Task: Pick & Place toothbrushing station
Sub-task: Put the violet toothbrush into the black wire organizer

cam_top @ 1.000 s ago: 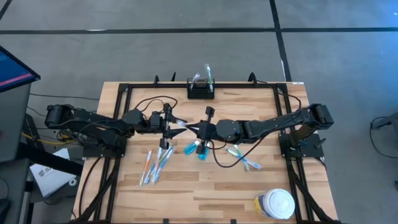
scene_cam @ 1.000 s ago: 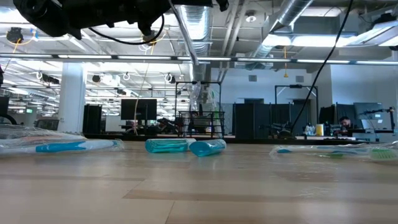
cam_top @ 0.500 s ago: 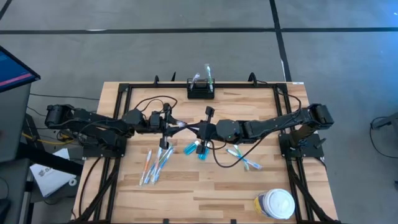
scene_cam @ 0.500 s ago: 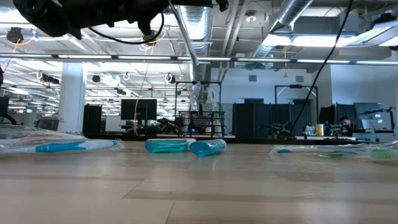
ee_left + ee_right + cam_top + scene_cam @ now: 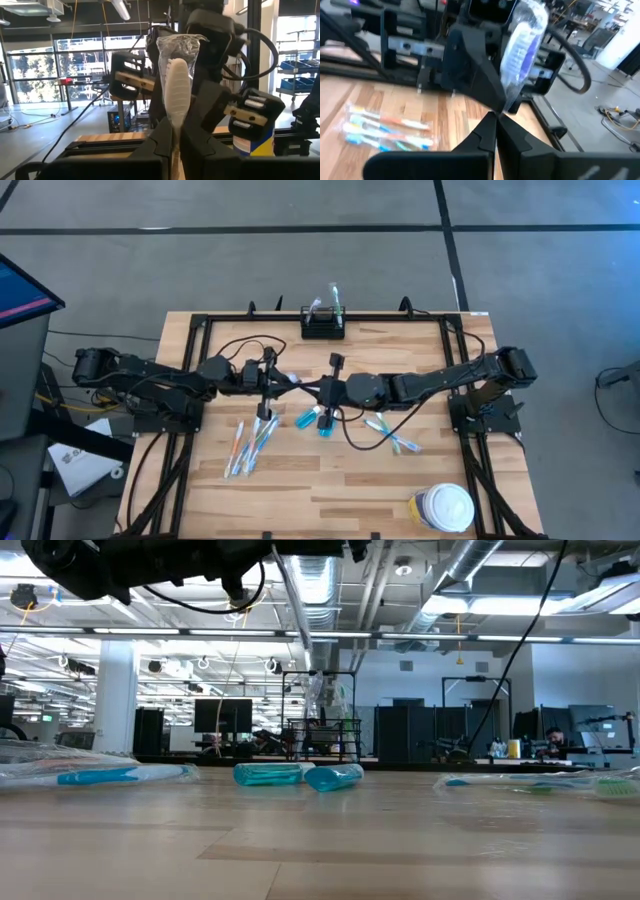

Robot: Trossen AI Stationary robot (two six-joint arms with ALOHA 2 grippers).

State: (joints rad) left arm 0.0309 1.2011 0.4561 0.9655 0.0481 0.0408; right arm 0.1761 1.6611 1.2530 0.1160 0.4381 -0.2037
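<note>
The toothbrushing station (image 5: 323, 325), a small black open-topped holder, stands at the far middle edge of the surface (image 5: 330, 500), with a couple of wrapped brushes already upright in it.

Nearer the middle, both arms meet above the surface. A wrapped toothbrush (image 5: 288, 383) is held where they meet: the left end effector (image 5: 272, 385) is clamped on it just below the head and the right end effector (image 5: 322, 389) is clamped close beside. The left wrist view shows the white brush head in its clear wrapper (image 5: 177, 90) rising from between that arm's closed fingers (image 5: 165, 145).

This looks like a handover step. Next, one end effector should release so the other can carry the brush to the station and lower it in upright.

Both arms reach inward, roughly level and stretched toward each other. More wrapped toothbrushes (image 5: 250, 445) and blue tubes (image 5: 315, 420) lie on the surface below them, with a yellow-labelled jar (image 5: 440, 508) at the near right corner.
</note>
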